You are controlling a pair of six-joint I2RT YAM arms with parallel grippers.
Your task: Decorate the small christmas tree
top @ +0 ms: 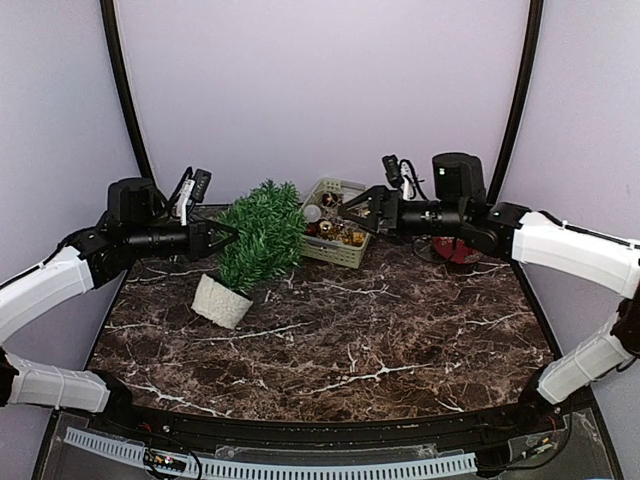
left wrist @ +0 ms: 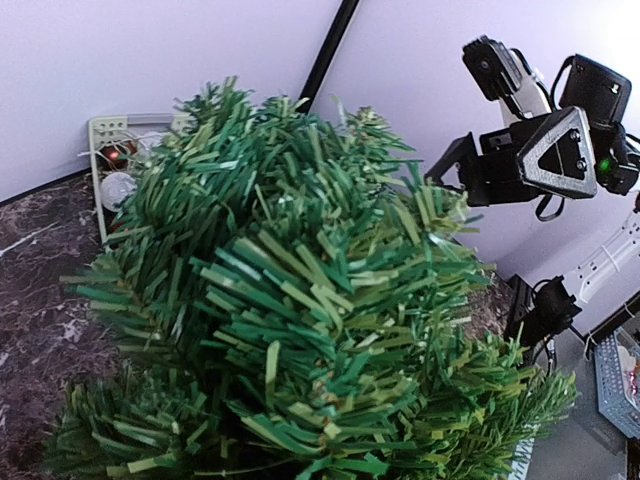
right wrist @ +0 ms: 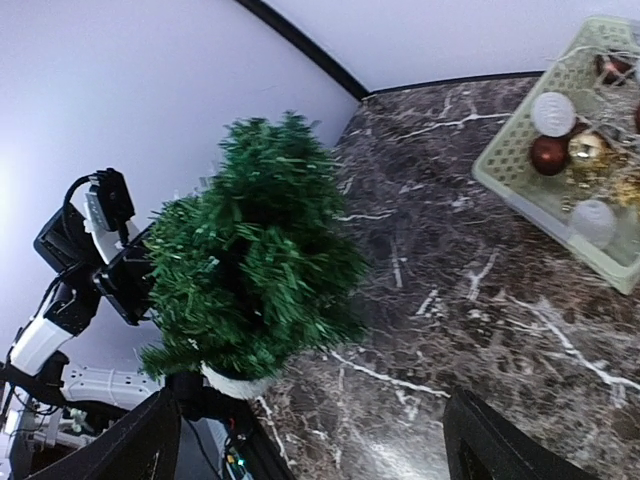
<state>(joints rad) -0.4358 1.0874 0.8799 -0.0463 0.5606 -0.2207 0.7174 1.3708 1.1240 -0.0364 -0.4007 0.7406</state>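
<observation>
The small christmas tree [top: 262, 232] leans to the right, and its white pot [top: 222, 301] is tipped at the left of the marble table. My left gripper [top: 228, 238] reaches into the tree's left side, shut on the foliage. In the left wrist view the green needles [left wrist: 300, 300] fill the picture and hide the fingers. My right gripper [top: 352, 214] hangs open near the right side of the pale green basket [top: 330, 185], with nothing between its jaws. The right wrist view looks across at the blurred tree [right wrist: 255, 260], with both dark fingers [right wrist: 150, 445] apart.
The basket [right wrist: 520, 195] holds a white ball [right wrist: 552, 113], a brown-red ball [right wrist: 550, 155], a gold ball [right wrist: 590, 150] and other ornaments. A red object [top: 458, 250] lies behind the right arm. Purple walls close in the back and sides.
</observation>
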